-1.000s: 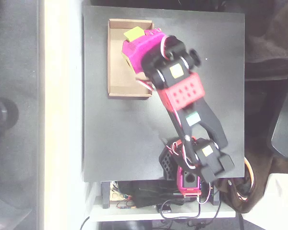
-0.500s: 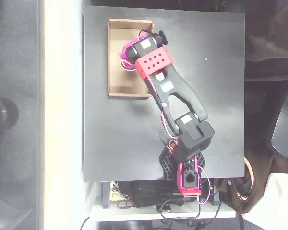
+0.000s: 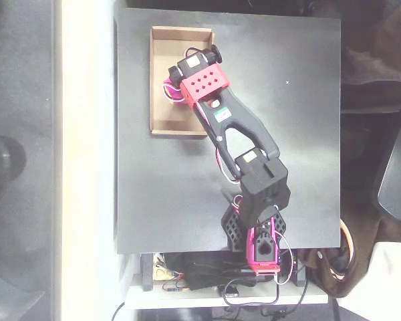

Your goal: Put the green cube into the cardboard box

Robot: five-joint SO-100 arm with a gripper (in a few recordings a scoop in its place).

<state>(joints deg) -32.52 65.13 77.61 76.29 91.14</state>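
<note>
Green cube: no lime patch can be picked out now; a second ago it sat in plain sight at the gripper's tip over the box's far end. It is probably under the arm's wrist, inside the box, but whether it is let go or still carried cannot be told.
Gripper (image 3: 171, 89): a bit of magenta peeks out at the left of the wrist block, low over the middle of the box floor. Jaw state cannot be told; the fingers are covered from above.
Arm (image 3: 235, 134): it has folded forward and down since a second ago, the red perforated block now lying over the box's right wall, and has shifted only slightly in the last half second.
Meaning for the task: judging by the lowered pose above the box floor, this looks like the placing or release step.
Cardboard box (image 3: 159, 80): unmoved, near the far left corner of the table, floor bare at the far end and along the left wall.
Edges: the box's right wall runs directly beneath the wrist, so a sideways retreat could catch it; lifting straight up looks safer.
Table (image 3: 294, 100): open black surface to the right and in front of the box, roomy for withdrawal.
</note>
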